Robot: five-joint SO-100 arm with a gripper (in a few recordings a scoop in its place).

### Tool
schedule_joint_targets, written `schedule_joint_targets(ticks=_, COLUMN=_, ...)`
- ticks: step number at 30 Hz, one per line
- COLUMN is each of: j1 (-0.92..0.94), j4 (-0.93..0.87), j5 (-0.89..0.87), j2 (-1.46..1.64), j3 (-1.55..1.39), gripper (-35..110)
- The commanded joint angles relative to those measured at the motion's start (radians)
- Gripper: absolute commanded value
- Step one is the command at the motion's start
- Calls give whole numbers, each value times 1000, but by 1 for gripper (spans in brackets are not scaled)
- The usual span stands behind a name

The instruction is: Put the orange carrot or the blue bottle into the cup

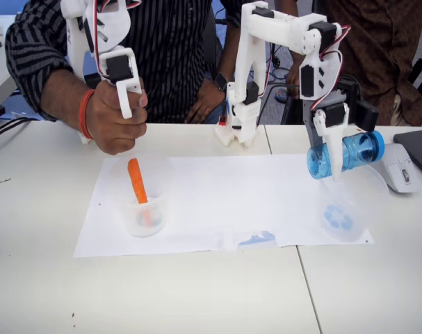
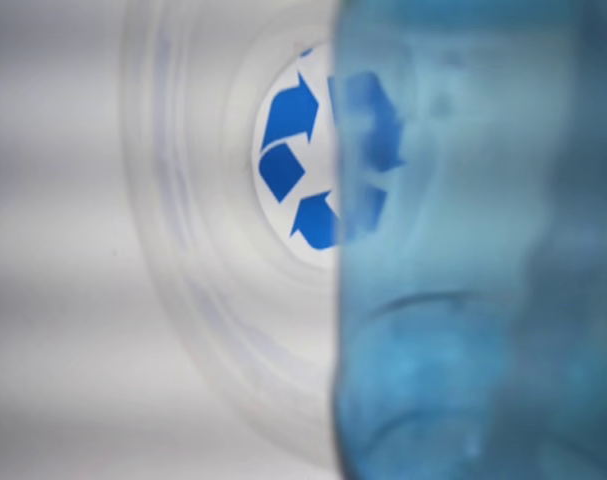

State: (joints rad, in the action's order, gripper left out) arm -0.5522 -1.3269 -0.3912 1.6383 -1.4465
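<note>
1. The white tabletop (image 1: 197, 299) fills the fixed view; a seam runs down it right of centre.
2. A sheet of white paper (image 1: 217, 202) lies flat across the middle of the tabletop, its near edge carrying a small blue mark.
3. People stand behind the far edge of the tabletop, one in a striped shirt (image 1: 162, 49).
4. The white robot arm (image 1: 280, 49) rises from its base at the far edge and bends down toward the right part of the tabletop.
5. The blue bottle (image 1: 355, 154) hangs on its side above the tabletop, cap end toward the right edge, directly over the cup. In the wrist view it is a blurred blue mass (image 2: 483, 260) on the right.
6. The gripper (image 1: 332, 149) pinches the blue bottle around its body, fingers pointing down.
7. The cup (image 1: 341, 218) stands on the paper's near right corner, just below the bottle, upright, the recycling symbol visible. In the wrist view its rim and printed bottom (image 2: 288, 150) sit left of the bottle.
8. A second clear cup (image 1: 144, 214) stands on the left part of the paper.
9. The orange carrot (image 1: 138, 182) stands tilted in that cup, its top poking above the rim.
</note>
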Motion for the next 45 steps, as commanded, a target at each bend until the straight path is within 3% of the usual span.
schedule_joint_targets(ticks=1, j1=-23, j4=6, j5=-11, j2=43, j3=37, gripper=25)
schedule_joint_targets(ticks=25, j1=-25, j4=6, j5=-6, j2=41, j3=37, gripper=26)
schedule_joint_targets(ticks=45, j1=-92, j4=6, j5=94, j2=44, j3=37, gripper=35)
